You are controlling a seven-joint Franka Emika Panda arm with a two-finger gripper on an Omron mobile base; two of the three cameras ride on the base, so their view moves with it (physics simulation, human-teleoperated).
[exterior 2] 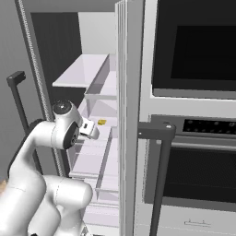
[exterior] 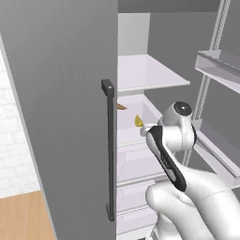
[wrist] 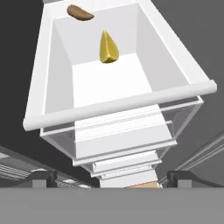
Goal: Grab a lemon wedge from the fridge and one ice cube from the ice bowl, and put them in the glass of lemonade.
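Observation:
The fridge (exterior: 61, 93) stands with its right door swung open and its left door shut. Inside, the lemon wedge (wrist: 108, 48) lies on the floor of a white tray-like shelf (wrist: 118, 105), also seen as a small yellow piece, the lemon wedge (exterior: 138, 121) (exterior 2: 102, 122). My gripper (wrist: 111, 178) is open and empty, with dark fingertips (wrist: 43, 178) spread wide. It hangs just in front of the tray's rim, short of the wedge. The ice bowl and the glass of lemonade are out of view.
A flatter orange-brown piece (wrist: 80, 13) lies at the tray's back. Clear drawers (wrist: 122, 144) sit under the tray, an upper shelf (exterior: 150, 72) above it. Door bins (exterior: 218, 65) line the open door at the right. The black oven column (exterior 2: 193, 175) flanks the fridge.

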